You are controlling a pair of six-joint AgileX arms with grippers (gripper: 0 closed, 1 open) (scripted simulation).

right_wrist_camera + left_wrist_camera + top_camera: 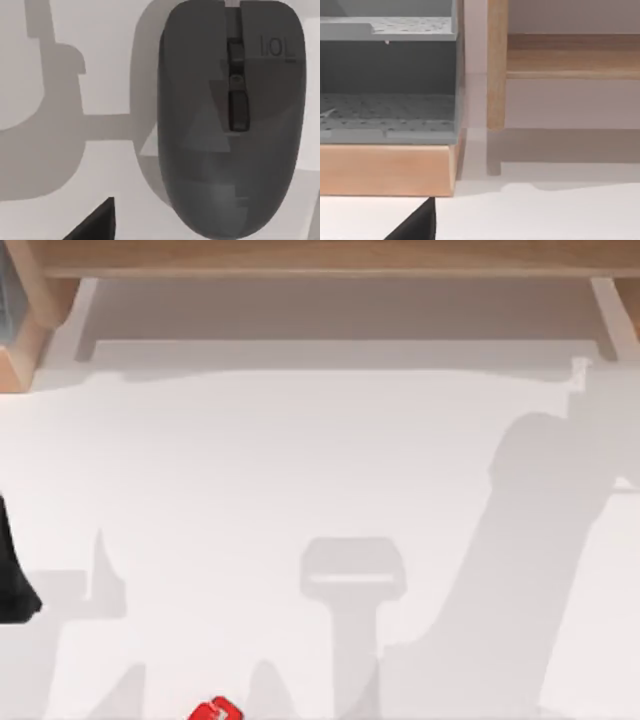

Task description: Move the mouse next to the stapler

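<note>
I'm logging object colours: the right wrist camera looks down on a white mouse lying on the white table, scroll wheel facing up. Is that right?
Not quite: the mouse is dark grey, not white, as the right wrist view shows. The rest holds: it lies on the white table with its scroll wheel facing up.

Matt dark plastic mouse (pixel 231 120) — smooth white table (pixel 300 460)

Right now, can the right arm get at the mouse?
Probably yes. In the right wrist view the dark grey mouse lies close below that arm's camera on the bare white table, with nothing beside or over it. Whether the pincer is open cannot be told.
</note>
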